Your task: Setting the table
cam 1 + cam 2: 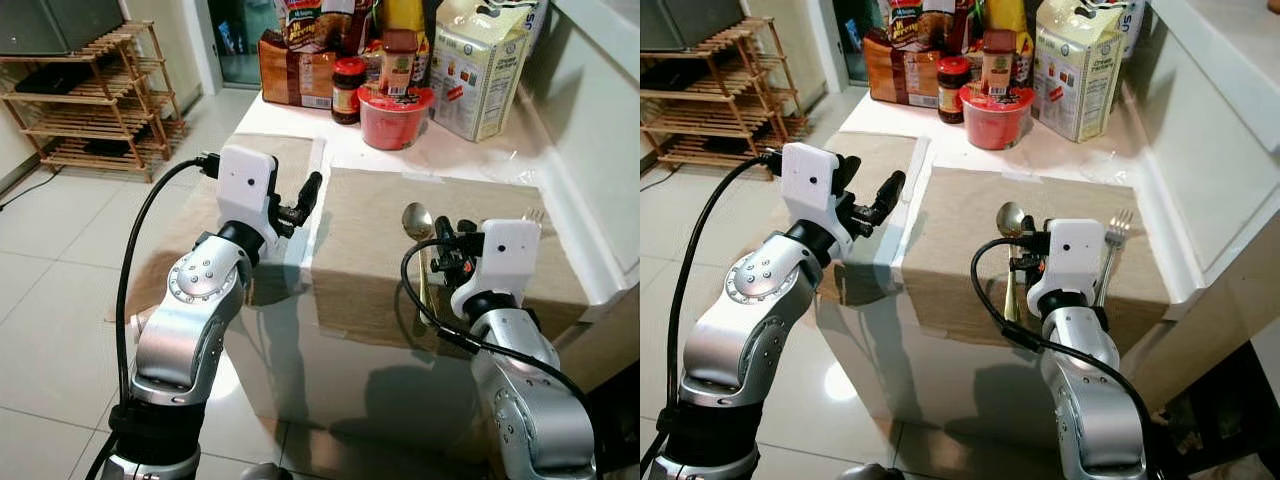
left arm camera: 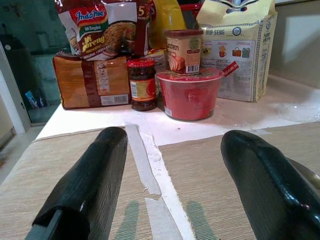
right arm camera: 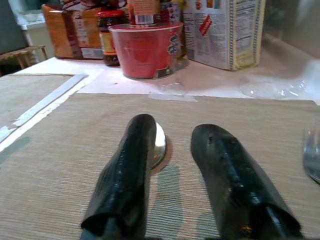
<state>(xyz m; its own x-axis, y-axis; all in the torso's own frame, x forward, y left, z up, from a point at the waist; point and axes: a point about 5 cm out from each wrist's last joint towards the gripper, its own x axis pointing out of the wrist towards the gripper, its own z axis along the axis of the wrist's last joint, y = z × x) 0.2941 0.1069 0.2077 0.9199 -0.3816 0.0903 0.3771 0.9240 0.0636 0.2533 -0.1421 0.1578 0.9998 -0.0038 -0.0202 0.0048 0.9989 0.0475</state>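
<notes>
Lying on the tan mat (image 1: 370, 215) at the centre-right of the head views, the spoon (image 1: 417, 222) has its bowl pointing up-frame toward the groceries and its handle running down toward the table's near edge, passing under the right gripper (image 1: 446, 238). That gripper sits low over the mat just below the bowl; in the right wrist view its two fingers (image 3: 125, 180) stand a little apart, parted with nothing between them, and the shiny bowl peeks out just beyond the tip of one finger, so close that I cannot tell whether they touch. A fork (image 1: 1114, 240) lies on the same mat just right of the gripper, tines up-frame, near the mat's right edge. The left gripper (image 1: 303, 200) hovers at the left centre of the frame over the seam where a strip of tape (image 2: 142, 165) joins this mat to a second one (image 1: 265, 150); its fingers (image 2: 85, 185) are spread wide and hold nothing. At the top of the frame stands a red cup (image 1: 395, 115), with a dark jar (image 1: 347, 90) just left of it, a pale carton (image 1: 485, 65) to the right, and a noodle pack (image 2: 102, 25) behind. A wooden rack (image 1: 95, 95) stands on the tiled floor at the upper left.
</notes>
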